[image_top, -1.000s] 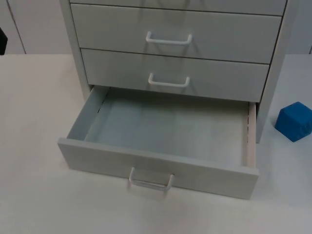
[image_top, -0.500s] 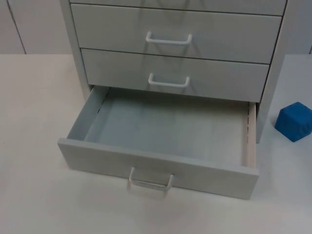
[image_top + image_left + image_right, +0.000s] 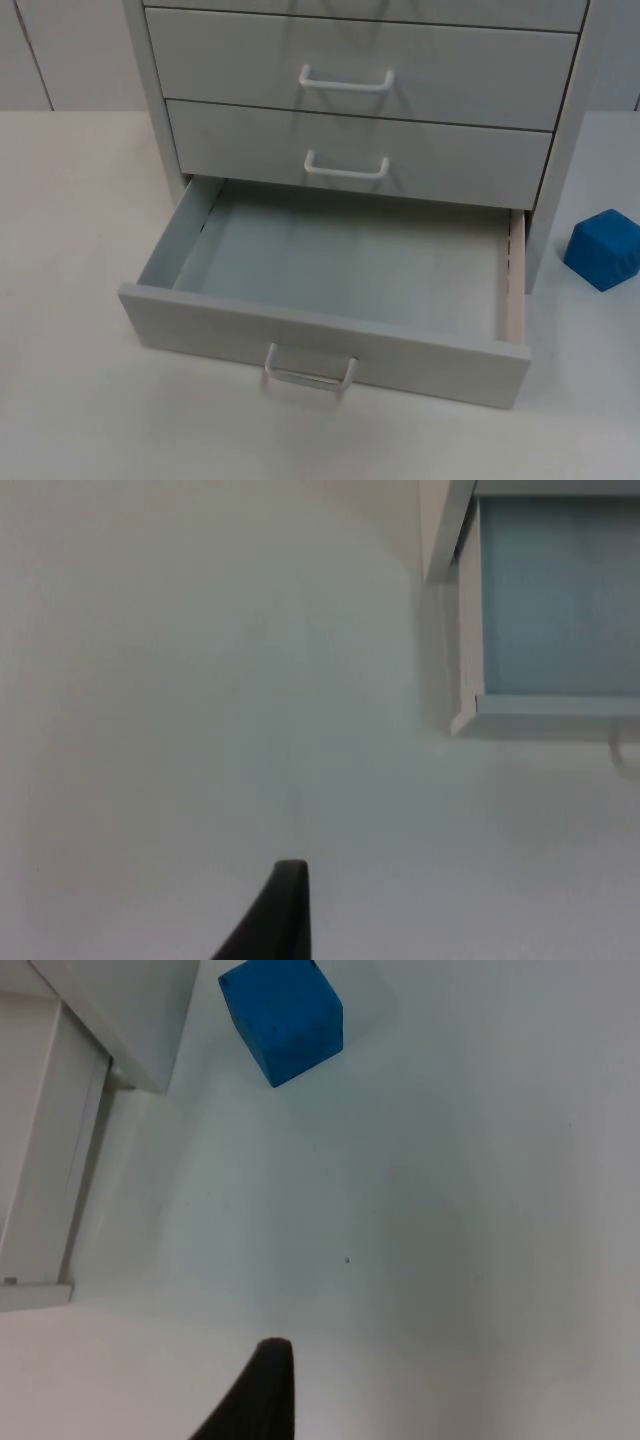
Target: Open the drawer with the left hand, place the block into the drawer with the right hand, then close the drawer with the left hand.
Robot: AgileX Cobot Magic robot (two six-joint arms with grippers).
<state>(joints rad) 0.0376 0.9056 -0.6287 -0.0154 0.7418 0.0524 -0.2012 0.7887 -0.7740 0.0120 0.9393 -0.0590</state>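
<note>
right wrist view, blue block (image 3: 283,1019) well beyond right tool (image 3: 262,1390), tool's state unclear

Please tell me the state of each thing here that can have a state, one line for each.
bottom drawer: pulled open, nothing inside.
middle drawer: shut.
upper drawer: shut.
blue block: on the table right of the cabinet, not gripped.
left gripper: above bare table beside the open drawer's corner.
right gripper: above the table, apart from the block.

Bottom drawer (image 3: 330,265) pulled out, open from above, bare table (image 3: 70,200) to its left, blue block (image 3: 604,249) at its right
</note>
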